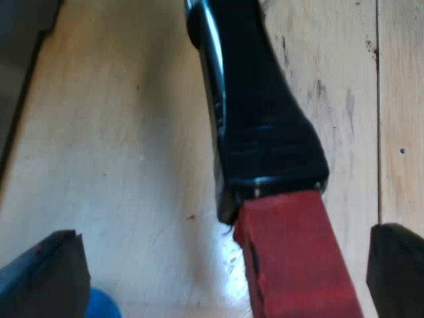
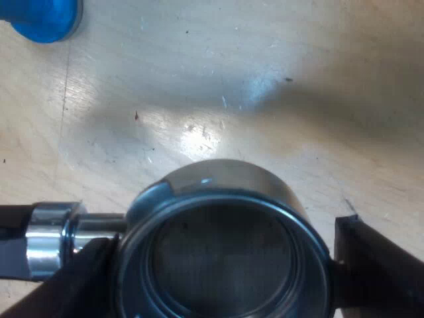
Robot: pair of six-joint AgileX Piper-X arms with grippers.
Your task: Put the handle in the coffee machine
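The right gripper (image 2: 222,265) clamps the metal holder (image 2: 218,173) at its round end, one black finger against each side, over the wooden table (image 2: 278,73). The left gripper (image 1: 228,265) stands wide open astride the holder's dark handle (image 1: 265,112), fingers clear of its red end (image 1: 298,258). A blue tamper (image 2: 45,16) stands well apart from the holder.

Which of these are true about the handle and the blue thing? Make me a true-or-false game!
1. The handle ends in red. True.
2. The left gripper squeezes the handle. False: its fingers stand apart on both sides, not touching it.
3. The right gripper holds the metal cup. True.
4. The blue tamper sits inside the metal cup. False: it stands on the wooden table, apart from the cup.
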